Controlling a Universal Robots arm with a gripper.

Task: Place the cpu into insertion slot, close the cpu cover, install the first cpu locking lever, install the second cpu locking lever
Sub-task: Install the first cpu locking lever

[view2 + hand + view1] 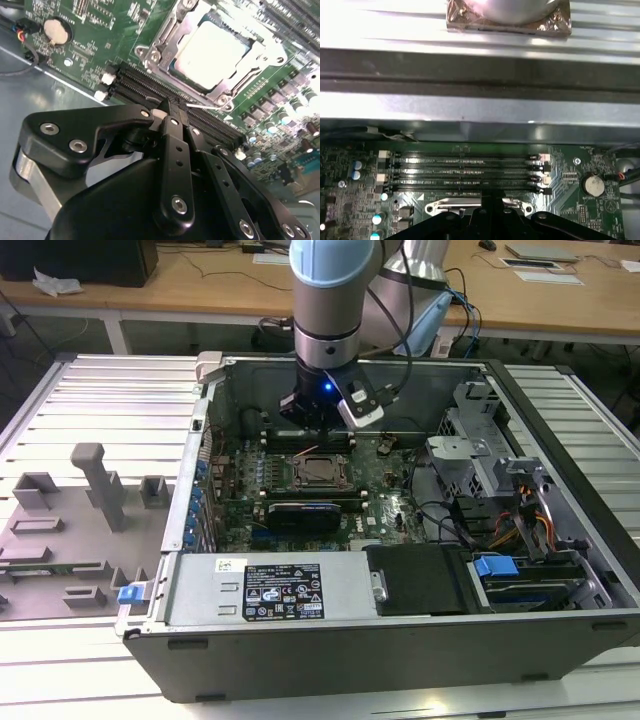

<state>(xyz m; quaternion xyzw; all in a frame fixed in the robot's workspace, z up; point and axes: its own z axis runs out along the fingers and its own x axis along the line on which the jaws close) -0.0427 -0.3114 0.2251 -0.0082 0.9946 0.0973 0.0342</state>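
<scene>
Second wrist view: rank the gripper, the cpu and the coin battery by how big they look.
1. gripper, though it sits nearest the camera, which inflates it
2. cpu
3. coin battery

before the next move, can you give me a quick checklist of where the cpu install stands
1. cpu seated in the insertion slot: ok, its silver top lies flat inside.
2. cpu cover down over the cpu: ok, the frame lies flat around it.
3. Locking levers latched: cannot tell; a thin rod lies by the gripper tip.
4. gripper position: ok, low inside the computer case, over the memory slots beside the socket.
5. cables off the socket: ok, bundled toward the exterior view's right.
</scene>
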